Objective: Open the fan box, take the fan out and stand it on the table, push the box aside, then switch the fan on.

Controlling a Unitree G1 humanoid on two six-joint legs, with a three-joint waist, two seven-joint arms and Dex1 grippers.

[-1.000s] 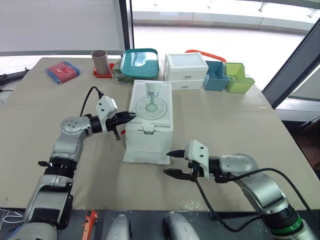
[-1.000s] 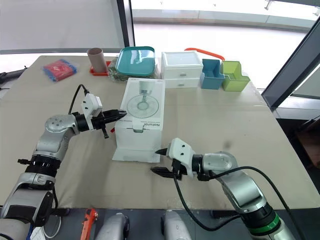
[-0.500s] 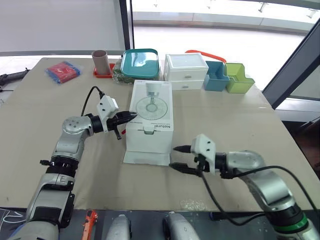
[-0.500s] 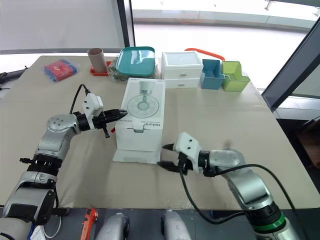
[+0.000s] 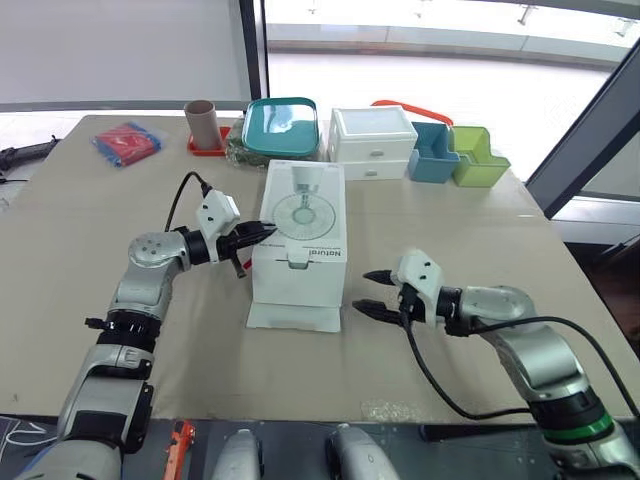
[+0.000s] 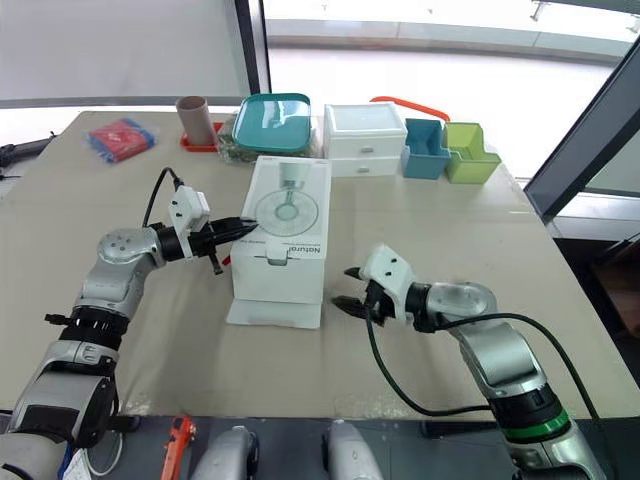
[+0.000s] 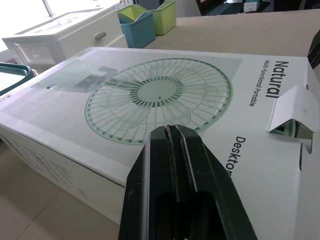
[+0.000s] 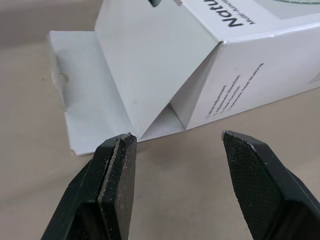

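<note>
The fan box [image 5: 303, 235] is laid flat near the middle of the worktop [image 5: 450, 220], its long axis running from the far edge toward the near edge. Its near end flap [image 5: 293, 316] is folded down onto the worktop. That opened end is being left by the right gripper [image 5: 364, 290], whose fingers are spread apart just beside the box's near right corner, so this arm is judged the nearer for reaching inside. The left gripper [image 5: 262, 232] is held with fingers pressed together, tips at the box's left top edge.
</note>
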